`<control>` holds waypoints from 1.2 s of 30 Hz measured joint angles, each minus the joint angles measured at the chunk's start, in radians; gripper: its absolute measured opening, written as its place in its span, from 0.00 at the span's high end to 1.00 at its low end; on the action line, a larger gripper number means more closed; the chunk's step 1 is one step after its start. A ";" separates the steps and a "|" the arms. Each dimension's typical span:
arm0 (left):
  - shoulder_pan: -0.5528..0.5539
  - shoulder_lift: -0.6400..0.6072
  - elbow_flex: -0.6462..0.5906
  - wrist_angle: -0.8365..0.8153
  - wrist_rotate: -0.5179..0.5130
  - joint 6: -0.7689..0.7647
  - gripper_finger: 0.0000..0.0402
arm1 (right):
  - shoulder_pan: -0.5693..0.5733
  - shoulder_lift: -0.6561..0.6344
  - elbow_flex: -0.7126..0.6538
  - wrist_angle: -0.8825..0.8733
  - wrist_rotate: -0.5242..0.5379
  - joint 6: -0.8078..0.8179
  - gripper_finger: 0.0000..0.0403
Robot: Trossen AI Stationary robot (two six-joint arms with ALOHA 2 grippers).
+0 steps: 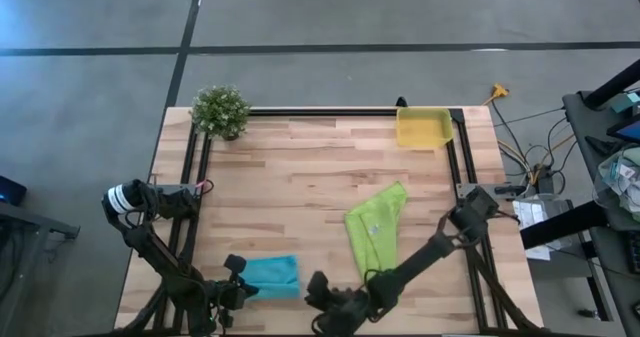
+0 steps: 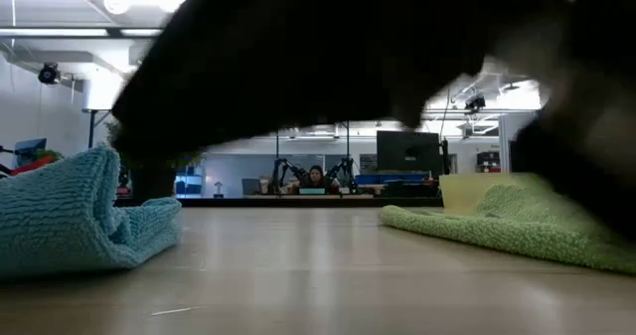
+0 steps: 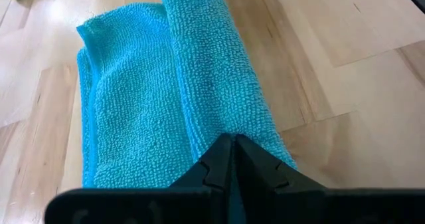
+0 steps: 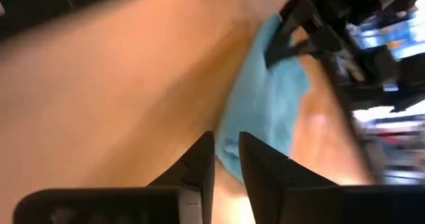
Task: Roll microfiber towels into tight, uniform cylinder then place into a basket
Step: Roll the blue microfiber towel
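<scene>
Blur smears the right gripper (image 4: 226,159), jaws slightly apart, empty, by the turquoise towel (image 1: 271,274); left gripper (image 3: 232,151) pinches that towel's near-left edge.

Even overhead lighting, bright ceiling glare in low view, right wrist view motion-blurred

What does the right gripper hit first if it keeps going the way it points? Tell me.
Probably the blue towel. The right gripper aims at its near edge, with the left gripper farther along; depth is hard to judge.
</scene>
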 joint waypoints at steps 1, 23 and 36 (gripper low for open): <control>0.000 0.000 0.000 0.000 0.000 -0.002 0.97 | 0.007 0.014 0.000 0.010 0.039 -0.039 0.82; 0.000 0.000 0.000 0.003 0.006 -0.005 0.97 | -0.018 0.042 0.002 0.086 0.103 -0.650 0.56; 0.005 0.000 -0.001 0.008 -0.001 -0.030 0.97 | -0.033 0.105 0.050 0.113 0.082 -0.880 0.65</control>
